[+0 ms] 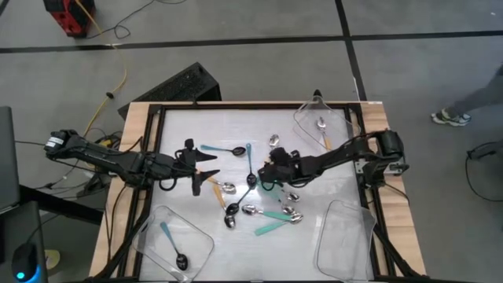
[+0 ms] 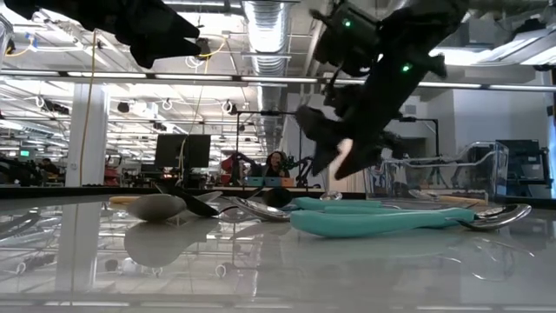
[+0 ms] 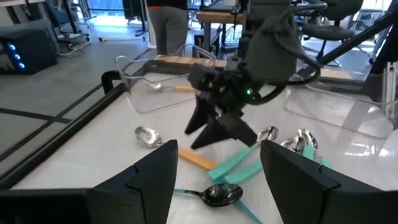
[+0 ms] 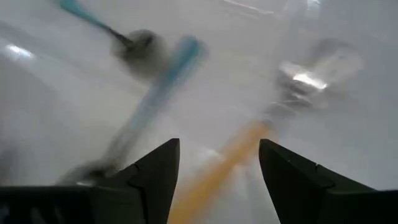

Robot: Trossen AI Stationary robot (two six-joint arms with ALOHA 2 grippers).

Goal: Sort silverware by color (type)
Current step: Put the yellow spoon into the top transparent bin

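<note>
Teal spoon (image 2: 382,219) lies below right end effector (image 1: 263,174), fingers apart, empty.

spoons (image 1: 259,200) — orange, blue, teal handles | loose mid-table | one orange, one blue — each in a corner tray

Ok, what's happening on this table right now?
Two dark robot arms are sorting small spoons into clear plastic trays. One blue-handled, black-bowled spoon already lies in the near-left tray, and one orange-handled, silver-bowled spoon in the far-right tray; the near-right tray looks empty. The other spoons lie loose mid-table, among them a wide teal-handled spoon. The right gripper hangs open over that pile, holding nothing. The left gripper waits open beside it.
</note>
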